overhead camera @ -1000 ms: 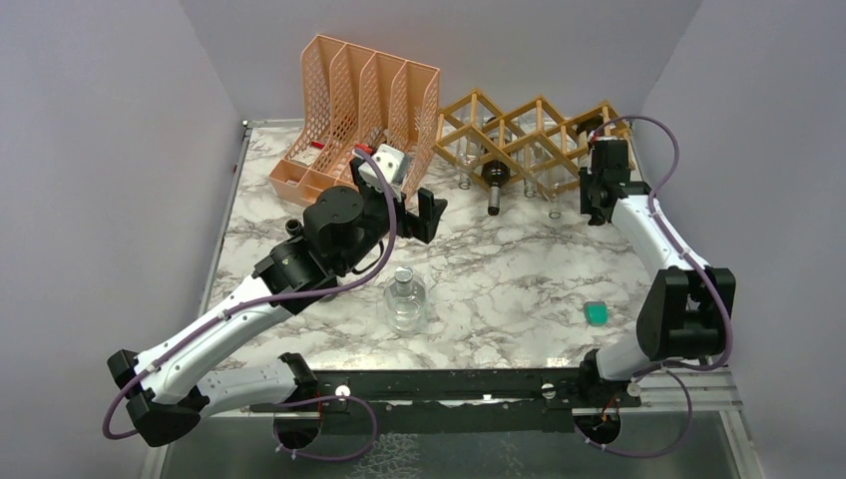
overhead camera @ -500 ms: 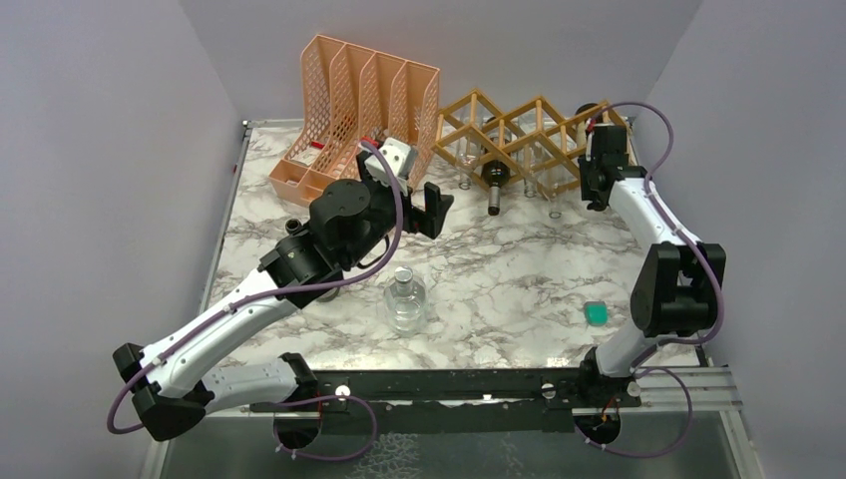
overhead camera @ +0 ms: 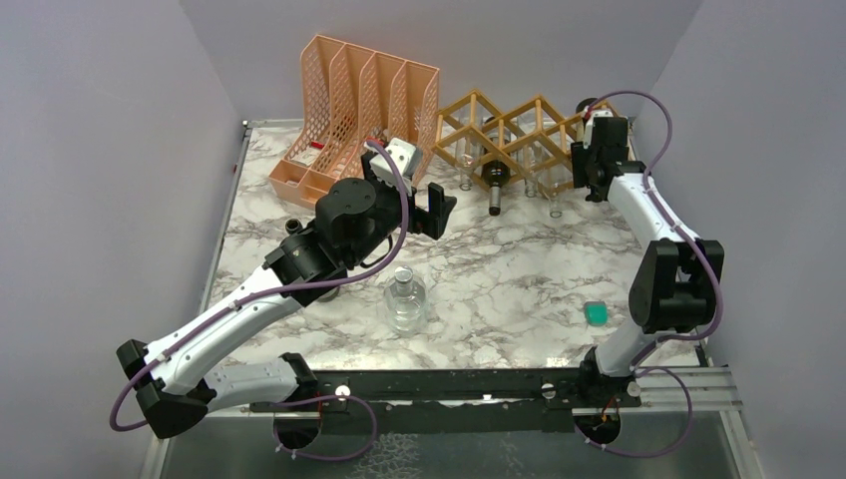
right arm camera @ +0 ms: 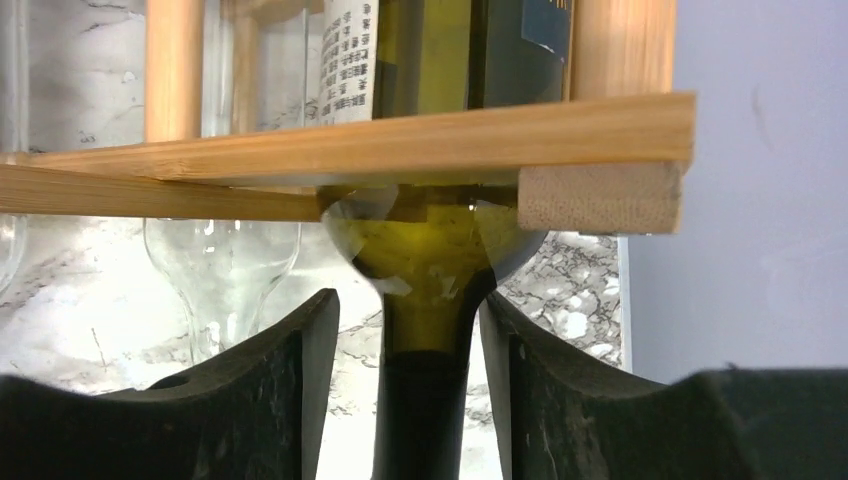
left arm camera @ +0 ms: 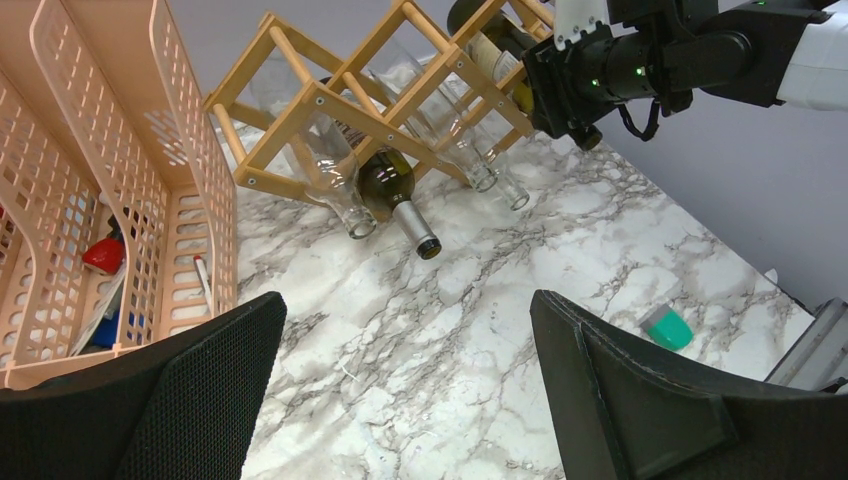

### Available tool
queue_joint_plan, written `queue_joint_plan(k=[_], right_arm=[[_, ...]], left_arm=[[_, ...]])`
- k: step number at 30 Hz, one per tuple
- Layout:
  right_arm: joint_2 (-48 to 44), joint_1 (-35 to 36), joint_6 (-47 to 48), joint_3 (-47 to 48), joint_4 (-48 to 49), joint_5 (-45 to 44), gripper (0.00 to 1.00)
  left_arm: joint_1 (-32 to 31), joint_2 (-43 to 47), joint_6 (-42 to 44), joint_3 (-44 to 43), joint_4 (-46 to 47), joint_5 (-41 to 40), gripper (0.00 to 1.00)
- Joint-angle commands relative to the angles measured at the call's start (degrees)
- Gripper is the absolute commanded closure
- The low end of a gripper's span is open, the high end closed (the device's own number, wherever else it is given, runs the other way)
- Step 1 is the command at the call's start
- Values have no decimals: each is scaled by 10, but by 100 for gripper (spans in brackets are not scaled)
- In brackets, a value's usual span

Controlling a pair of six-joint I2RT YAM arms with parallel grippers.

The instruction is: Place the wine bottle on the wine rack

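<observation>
Finding: wine bottle [right arm camera: 430, 260] lies in the end cell of the wine rack [overhead camera: 519, 130], at the bench's [overhead camera: 519, 279] far right corner; right claw [right arm camera: 410, 310] stands loosely parted around its neck, not pinching; advised: draw straight back along the neck, without snagging; left claw [left arm camera: 405, 300] spread wide, empty.

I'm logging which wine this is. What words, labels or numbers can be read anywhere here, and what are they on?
Nothing can be quoted as it reads.
White label on the wine bottle: rows of tiny print, too small and blurred to read.
Dark label on the same bottle: pale lettering, cut off at the picture's edge, unreadable.
Wine rack: no text visible.
</observation>
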State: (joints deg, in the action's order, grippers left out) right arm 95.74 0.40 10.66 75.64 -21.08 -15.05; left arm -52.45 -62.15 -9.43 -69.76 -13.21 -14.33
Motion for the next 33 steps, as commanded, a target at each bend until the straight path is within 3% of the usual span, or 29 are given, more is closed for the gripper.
queue_joint_plan(k=[1, 23, 33], right_arm=[[3, 5, 6, 17, 33, 23, 42], [-109, 5, -53, 58, -61, 31, 36], [-146, 5, -158, 112, -139, 144, 36]], left_arm=[[3, -2, -6, -22, -2, 12, 1], [4, -2, 0, -31, -5, 3, 1], [3, -7, 2, -40, -5, 1, 1]])
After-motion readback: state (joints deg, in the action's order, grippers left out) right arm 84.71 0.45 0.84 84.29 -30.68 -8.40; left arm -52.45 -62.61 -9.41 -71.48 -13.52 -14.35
